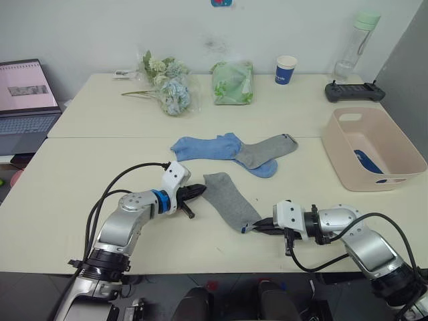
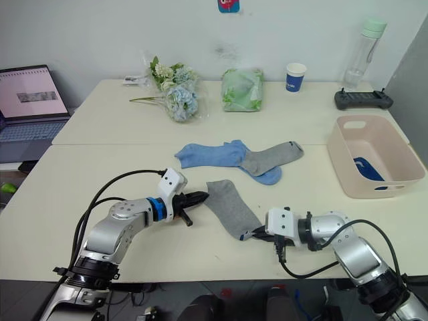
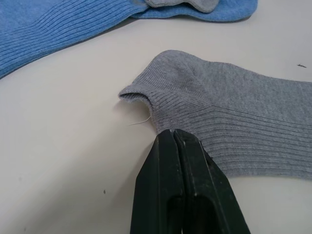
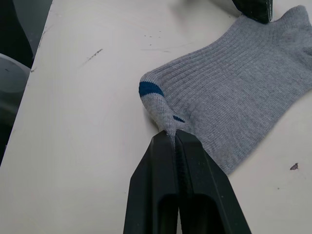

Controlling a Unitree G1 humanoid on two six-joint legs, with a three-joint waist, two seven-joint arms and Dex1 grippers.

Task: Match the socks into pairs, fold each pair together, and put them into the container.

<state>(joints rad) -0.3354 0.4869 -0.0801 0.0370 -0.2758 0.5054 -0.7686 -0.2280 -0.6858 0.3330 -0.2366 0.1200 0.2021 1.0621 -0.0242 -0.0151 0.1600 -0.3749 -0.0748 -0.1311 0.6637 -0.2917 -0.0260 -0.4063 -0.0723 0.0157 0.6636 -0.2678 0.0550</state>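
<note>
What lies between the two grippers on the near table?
One grey sock, lying between the left gripper at its cuff and the right gripper at its toe, shown in both eye views.

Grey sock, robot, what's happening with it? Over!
Left gripper shut empty beside near grey sock at its cuff; right gripper shut on its toe. Sock flat on table. Pink tub holds navy socks. Nothing in the way.

Cream table (image 1: 80,200), grey sock (image 1: 231,199), crossed blue and grey socks (image 1: 234,150), pink container (image 1: 369,148), flowers (image 1: 168,87), green bag (image 1: 233,83)
</note>
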